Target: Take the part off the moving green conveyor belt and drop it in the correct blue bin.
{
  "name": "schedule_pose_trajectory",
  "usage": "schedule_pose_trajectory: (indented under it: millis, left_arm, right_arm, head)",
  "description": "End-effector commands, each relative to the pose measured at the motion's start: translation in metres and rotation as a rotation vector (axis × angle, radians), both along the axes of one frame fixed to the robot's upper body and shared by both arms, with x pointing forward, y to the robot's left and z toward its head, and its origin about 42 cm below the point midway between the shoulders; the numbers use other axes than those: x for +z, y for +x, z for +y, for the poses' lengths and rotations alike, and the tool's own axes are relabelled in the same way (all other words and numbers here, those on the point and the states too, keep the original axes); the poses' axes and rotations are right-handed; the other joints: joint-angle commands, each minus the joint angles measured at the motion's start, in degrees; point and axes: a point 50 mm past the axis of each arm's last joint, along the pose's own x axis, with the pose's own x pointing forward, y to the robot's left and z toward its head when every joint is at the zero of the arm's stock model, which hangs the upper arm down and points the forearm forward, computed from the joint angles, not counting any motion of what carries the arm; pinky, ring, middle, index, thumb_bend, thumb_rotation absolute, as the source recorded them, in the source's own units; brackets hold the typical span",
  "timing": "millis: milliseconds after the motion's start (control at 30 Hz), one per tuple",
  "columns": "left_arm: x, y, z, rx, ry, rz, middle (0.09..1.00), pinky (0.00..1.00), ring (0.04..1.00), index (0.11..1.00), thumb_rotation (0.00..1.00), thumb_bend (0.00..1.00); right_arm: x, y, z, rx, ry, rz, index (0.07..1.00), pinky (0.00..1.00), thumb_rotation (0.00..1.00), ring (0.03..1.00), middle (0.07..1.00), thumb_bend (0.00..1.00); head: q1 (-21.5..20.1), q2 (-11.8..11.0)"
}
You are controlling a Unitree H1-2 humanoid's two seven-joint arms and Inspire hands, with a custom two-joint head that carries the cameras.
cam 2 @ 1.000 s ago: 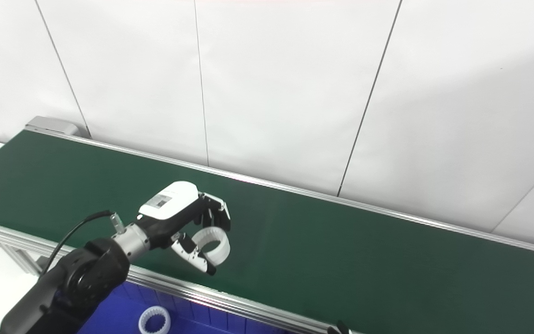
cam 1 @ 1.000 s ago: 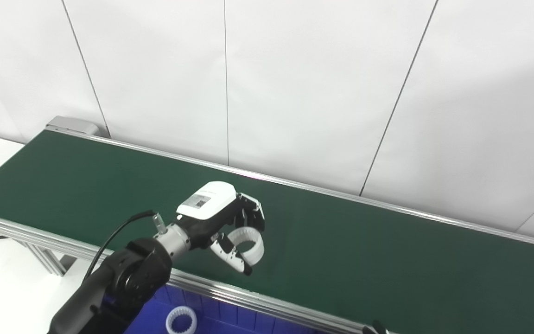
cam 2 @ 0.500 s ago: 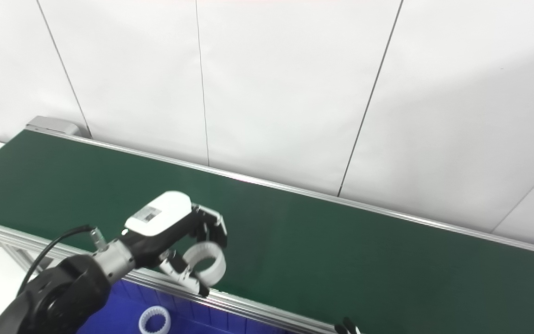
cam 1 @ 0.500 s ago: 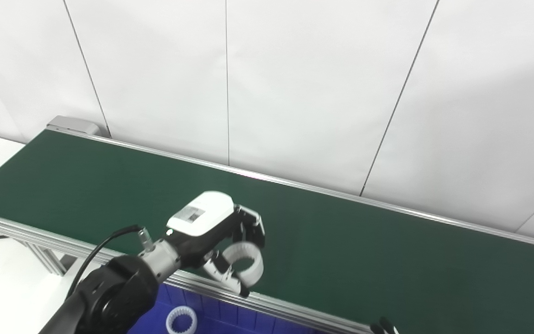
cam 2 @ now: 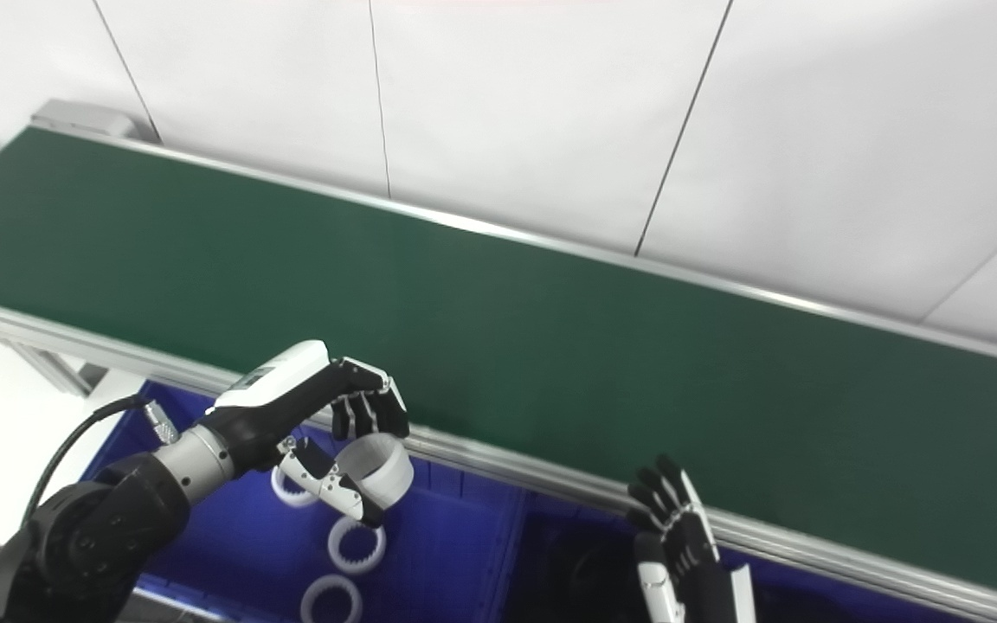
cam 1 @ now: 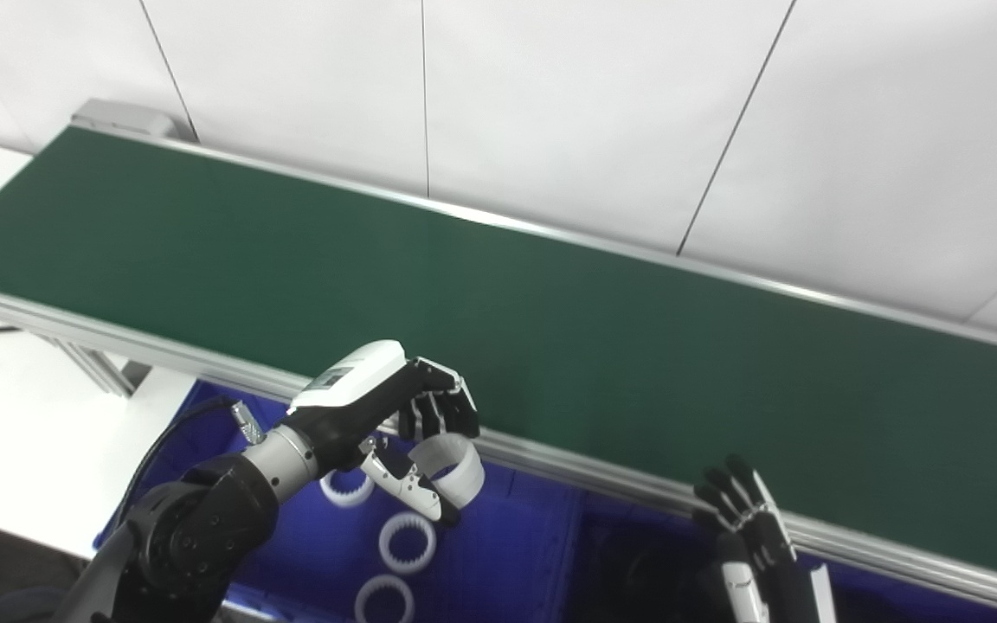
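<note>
Your left hand (cam 1: 395,415) is clamped on the white ring (cam 1: 453,463), holding it in the air above the left blue bin (cam 1: 516,554), just off the belt (cam 1: 550,329). Three rings (cam 1: 406,542) already lie below. The pinch looks shallow, so a jolt could spill it early. Release too near the divider and it may bounce into the dark right bin. Your right hand (cam 1: 745,519) waits with fingers spread, holding nothing.
</note>
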Motion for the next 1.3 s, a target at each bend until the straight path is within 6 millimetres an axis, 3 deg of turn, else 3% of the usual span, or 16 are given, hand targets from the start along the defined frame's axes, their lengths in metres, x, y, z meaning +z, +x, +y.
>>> schedule_pose_trajectory:
  millis: [0, 667, 1100, 1167, 1233, 1267]
  left_arm:
    - [0.009, -0.002, 0.001, 0.022, -0.015, -0.058, 0.485, 0.38, 0.430, 0.520, 0.00, 0.48]
    - [-0.034, -0.025, 0.015, 0.161, -0.048, 0.042, 0.484, 0.40, 0.428, 0.518, 0.00, 0.48]
    - [-0.035, -0.028, 0.017, 0.173, -0.058, 0.062, 0.486, 0.39, 0.427, 0.514, 0.00, 0.48]
    - [-0.030, -0.028, 0.018, 0.170, -0.062, 0.090, 0.496, 0.40, 0.439, 0.500, 0.00, 0.50]
    - [-0.026, -0.029, 0.019, 0.172, -0.067, 0.120, 0.525, 0.47, 0.538, 0.483, 0.00, 0.51]
    - [-0.023, -0.030, 0.019, 0.173, -0.066, 0.136, 0.593, 0.51, 0.593, 0.487, 0.02, 0.52]
  right_arm:
    - [0.011, 0.003, -0.001, 0.010, 0.011, -0.031, 0.913, 0.75, 0.77, 0.829, 0.864, 0.47]
    - [0.018, 0.003, -0.006, 0.017, 0.001, -0.028, 0.910, 0.74, 0.77, 0.822, 0.865, 0.48]
    - [0.021, 0.002, -0.004, 0.016, 0.007, -0.025, 0.911, 0.74, 0.77, 0.824, 0.864, 0.48]
    - [0.021, 0.002, -0.004, 0.016, 0.004, -0.024, 0.912, 0.74, 0.76, 0.825, 0.865, 0.48]
    - [0.021, 0.002, -0.004, 0.016, -0.002, -0.024, 0.914, 0.74, 0.78, 0.824, 0.865, 0.48]
    - [0.021, 0.002, -0.004, 0.017, 0.002, -0.025, 0.914, 0.74, 0.78, 0.825, 0.865, 0.49]
  head:
    - [-0.05, 0.13]
    - [0.01, 1.59]
    - [-0.20, 1.82]
    - [-0.13, 1.83]
    - [-0.13, 1.83]
    - [-0.13, 1.83]
